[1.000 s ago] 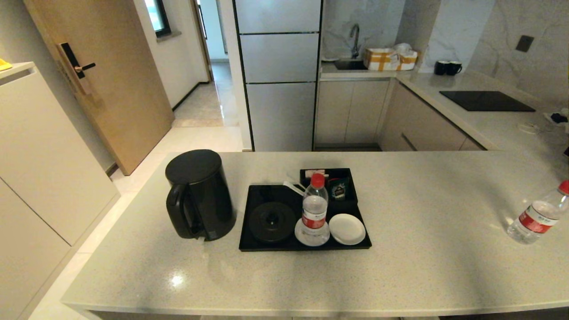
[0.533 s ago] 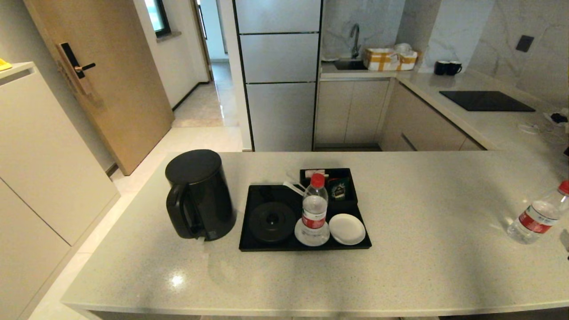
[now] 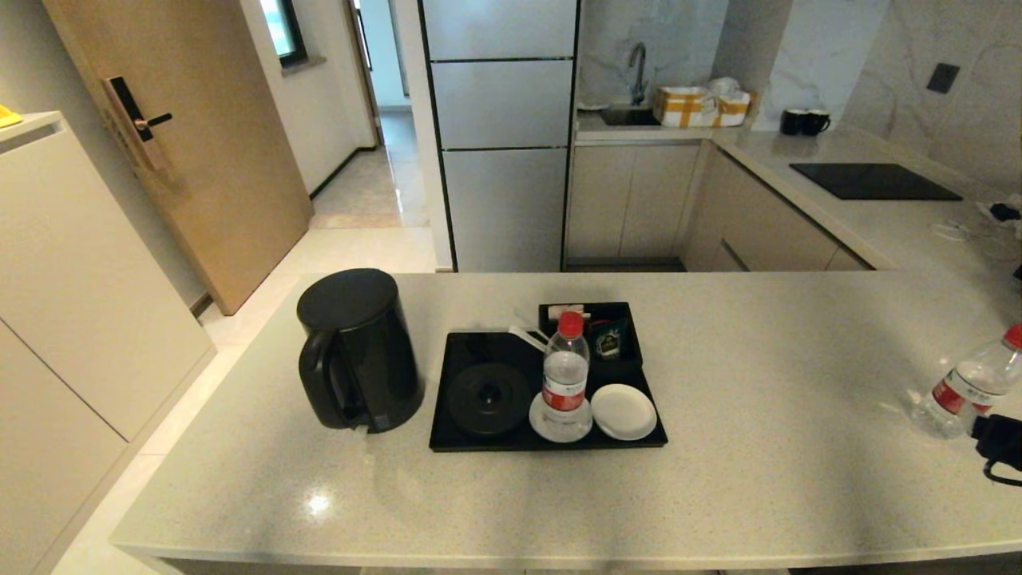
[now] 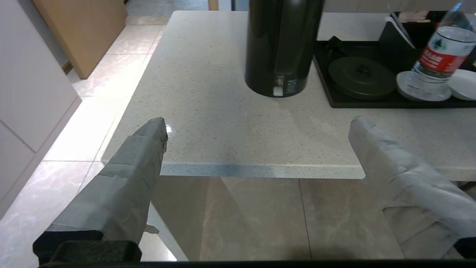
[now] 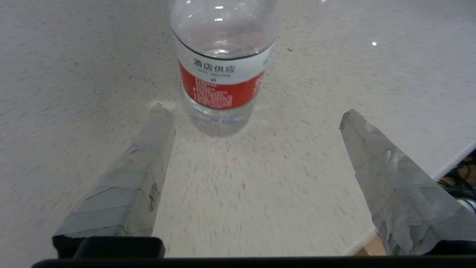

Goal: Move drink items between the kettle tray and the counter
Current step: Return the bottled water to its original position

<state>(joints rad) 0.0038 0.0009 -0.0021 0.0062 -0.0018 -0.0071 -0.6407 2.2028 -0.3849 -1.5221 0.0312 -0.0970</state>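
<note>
Right hand spread wide just short of the bottle on the desk, gripping nothing.
Head view: one bottle (image 3: 564,375) stood on a saucer (image 3: 559,422) in the tray (image 3: 479,442), kettle (image 3: 359,349) beside the tray; second bottle (image 3: 970,383) stood far right on the desk (image 3: 758,479), right hand (image 3: 998,443) near it. Left wrist view: left hand (image 4: 256,123) wide open, empty, off the desk edge. Right wrist view: fingers (image 5: 148,149) apart, bottle clear of them.

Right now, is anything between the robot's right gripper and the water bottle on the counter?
Nothing visible. The right gripper is open, and only bare counter lies between its fingers and the bottle, which stands just ahead of them.
</note>
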